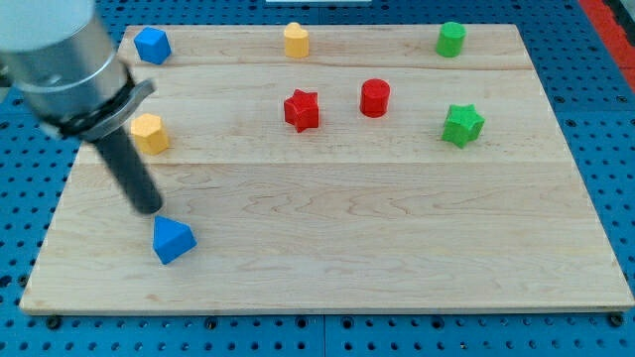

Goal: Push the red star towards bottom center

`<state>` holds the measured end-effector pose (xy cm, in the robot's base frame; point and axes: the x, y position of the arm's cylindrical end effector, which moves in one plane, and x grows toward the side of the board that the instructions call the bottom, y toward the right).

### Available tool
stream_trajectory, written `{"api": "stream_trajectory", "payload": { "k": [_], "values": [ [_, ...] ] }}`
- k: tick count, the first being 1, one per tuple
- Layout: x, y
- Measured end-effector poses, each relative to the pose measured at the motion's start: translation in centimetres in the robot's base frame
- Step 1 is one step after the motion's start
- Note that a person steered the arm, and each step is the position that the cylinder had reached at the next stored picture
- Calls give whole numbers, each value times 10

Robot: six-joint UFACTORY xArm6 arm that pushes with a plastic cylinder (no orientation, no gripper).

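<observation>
The red star (302, 109) lies flat on the wooden worktop (337, 258), in its upper half and a little to the view's left of centre, well clear of the top edge. Just beside it toward the view's right, but apart from it, stands a red cylinder (375, 97).

I carry no jaws at all, so there is nothing to be clenched or released and nothing is grasped; I end in a straight dark rod, and my tip (149, 209) rests near the worktop's left edge, about halfway down it. The red star is well apart from my tip, up and toward the view's right, with bare wood between us.

The block nearest my tip is a blue block (173, 239), wedge-like in shape, just below the tip and slightly to the view's right, near but not touching it. Beside my rod on the view's right, higher up the left side, sits a yellow block (149, 133); its shape is partly hidden by the rod and I cannot tell whether the two touch.

Near the top-left corner is a second blue block (152, 45), many-sided. Along the top edge near its middle sits another yellow block (296, 40), and toward the top-right corner a green cylinder (450, 39). A green star (462, 125) lies near the right edge, level with the red star.
</observation>
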<state>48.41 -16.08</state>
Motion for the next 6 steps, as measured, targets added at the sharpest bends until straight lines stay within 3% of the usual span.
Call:
{"api": "stream_trajectory", "payload": {
  "k": [1,2,3,4,6],
  "values": [
    [-54,119],
    [-100,179],
    [-144,179],
    [-146,118],
    [-56,131]
  ]
}}
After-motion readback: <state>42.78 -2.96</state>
